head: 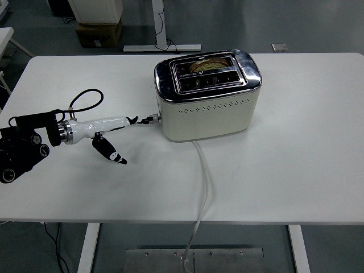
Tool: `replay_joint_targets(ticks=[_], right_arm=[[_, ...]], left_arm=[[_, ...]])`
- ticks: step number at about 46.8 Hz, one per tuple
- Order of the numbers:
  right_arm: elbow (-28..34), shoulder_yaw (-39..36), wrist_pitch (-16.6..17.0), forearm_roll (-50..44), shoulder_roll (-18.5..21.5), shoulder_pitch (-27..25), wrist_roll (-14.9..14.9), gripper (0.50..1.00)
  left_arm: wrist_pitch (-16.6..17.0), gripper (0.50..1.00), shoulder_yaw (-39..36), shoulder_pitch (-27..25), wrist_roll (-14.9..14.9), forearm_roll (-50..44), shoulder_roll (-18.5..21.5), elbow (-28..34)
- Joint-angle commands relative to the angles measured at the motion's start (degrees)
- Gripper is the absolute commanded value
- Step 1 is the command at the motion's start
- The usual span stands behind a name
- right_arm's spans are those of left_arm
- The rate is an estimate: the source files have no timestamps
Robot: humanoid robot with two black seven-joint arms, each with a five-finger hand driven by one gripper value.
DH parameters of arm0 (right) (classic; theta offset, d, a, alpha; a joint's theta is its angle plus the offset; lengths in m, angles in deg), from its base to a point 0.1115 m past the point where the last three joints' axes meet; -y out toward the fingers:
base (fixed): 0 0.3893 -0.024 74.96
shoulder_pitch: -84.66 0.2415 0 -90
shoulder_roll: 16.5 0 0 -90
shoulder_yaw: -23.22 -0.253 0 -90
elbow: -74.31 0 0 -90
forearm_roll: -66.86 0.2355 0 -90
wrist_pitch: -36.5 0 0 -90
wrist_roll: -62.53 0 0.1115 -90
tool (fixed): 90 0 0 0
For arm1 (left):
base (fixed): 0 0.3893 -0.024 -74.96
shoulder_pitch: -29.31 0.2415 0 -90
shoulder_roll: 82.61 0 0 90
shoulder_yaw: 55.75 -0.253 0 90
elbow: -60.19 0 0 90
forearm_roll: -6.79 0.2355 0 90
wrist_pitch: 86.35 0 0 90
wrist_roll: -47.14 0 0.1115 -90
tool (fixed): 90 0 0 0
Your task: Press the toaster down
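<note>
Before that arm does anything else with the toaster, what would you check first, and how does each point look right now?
1. Bread sunk low in the slot: ok.
2. Lever on the toaster's left end at the bottom of its travel: ok, it sits low.
3. Lever latched on its own: cannot tell, the left hand's fingertip is at it.
4. Cord clear of the hand: ok, it trails off the near edge.
5. Toaster well inside the table edges: ok.

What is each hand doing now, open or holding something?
Left hand: open, holding nothing, a fingertip at the toaster lever.
Right hand: not in view.
</note>
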Motion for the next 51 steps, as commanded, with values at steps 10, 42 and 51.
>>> replay_joint_targets(ticks=[10,42,51], right_arm=[[0.0,-0.04,0.0,0.0,0.0,0.0,-0.03,1.0],[0.0,0.04,0.0,0.0,0.0,0.0,-0.03,1.0],[0.0,-0.04,0.0,0.0,0.0,0.0,0.06,1.0]], left_arm=[[0.08,1.0,-0.02,0.37,0.03,-0.18,0.09,0.0],[1.75,1.0,-0.02,0.81,0.12,-2.55,0.97,0.0],[1.75,1.0,-0.11,1.87,0.12,-2.46,1.23,0.0]])
